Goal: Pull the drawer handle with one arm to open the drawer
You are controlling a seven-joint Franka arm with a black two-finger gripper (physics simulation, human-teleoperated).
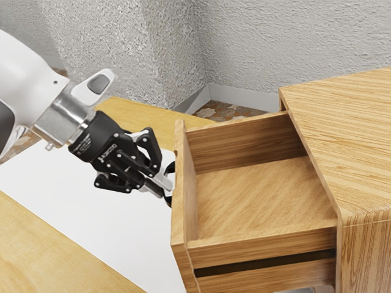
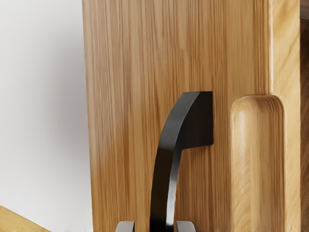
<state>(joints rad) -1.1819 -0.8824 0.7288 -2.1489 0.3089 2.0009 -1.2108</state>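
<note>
Found the drawer [image 1: 256, 195] drawn far out of the cabinet [image 1: 348, 104], toward the exterior view's left, with its wooden floor and side walls open to view. Saw its upright front panel [image 1: 178, 183] standing well clear of the cabinet's face, at the far end from the cabinet.

Picked out the black handle [image 1: 173, 166] on the outer side of that panel, curving away from the wood. Traced the same handle [image 2: 181, 140] in the wrist view as a dark arched bar fixed at one end to the light grain of the panel [image 2: 125, 96].

Found the tool [image 1: 164, 183] closed narrowly on the handle, one grey pad [image 2: 126, 226] pressed to either side of the bar. Followed the black tool back to the white and silver arm [image 1: 36, 91], coming in from the exterior view's upper left.

Noted the lower part of the pulled drawer's side, reaching out to the front panel under a dark groove. Made out a white sheet [image 1: 85, 207] under the tool, lying on the wooden bench [image 1: 36, 256]. Beyond, saw a rough grey wall [image 1: 256, 43].
</note>
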